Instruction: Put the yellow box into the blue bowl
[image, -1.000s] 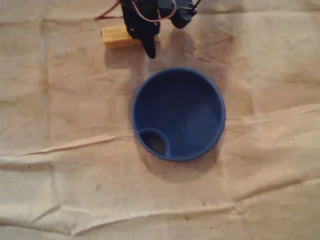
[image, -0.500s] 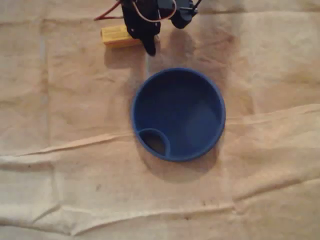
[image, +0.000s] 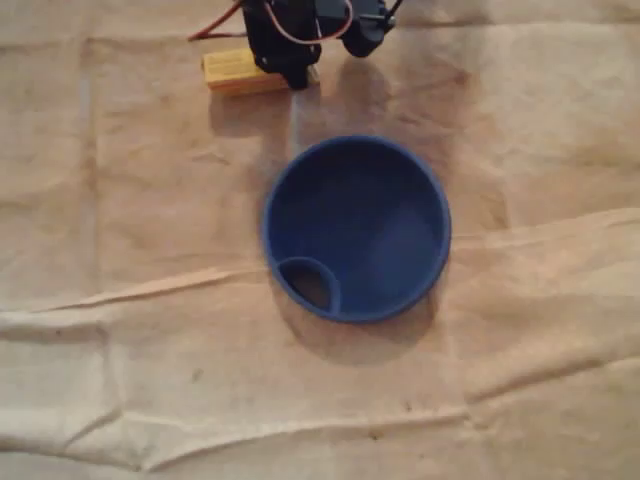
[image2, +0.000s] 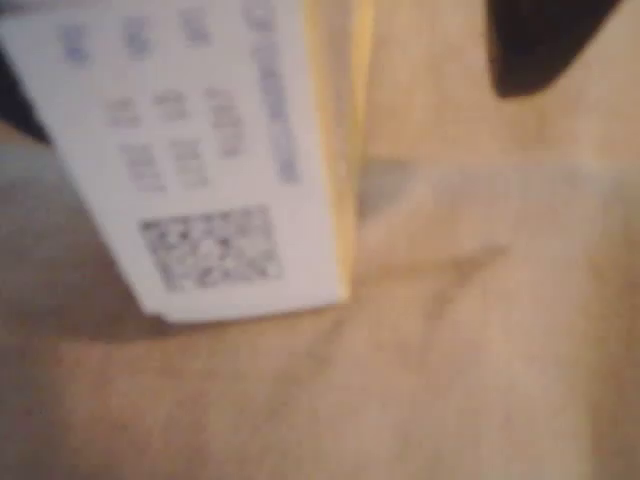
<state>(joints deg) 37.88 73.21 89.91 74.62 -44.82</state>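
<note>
Box: under the jaws, stretching left of them, overhead view.
Bowl: lower right of the jaws, apart from the box.
Desk: beneath both.

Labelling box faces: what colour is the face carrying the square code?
White with bluish print on the yellow box; clearest in the wrist view.

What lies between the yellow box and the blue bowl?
Only bare, wrinkled tan cloth, partly in shadow, as the overhead view shows. Nothing stands between the yellow box and the blue bowl.
</note>
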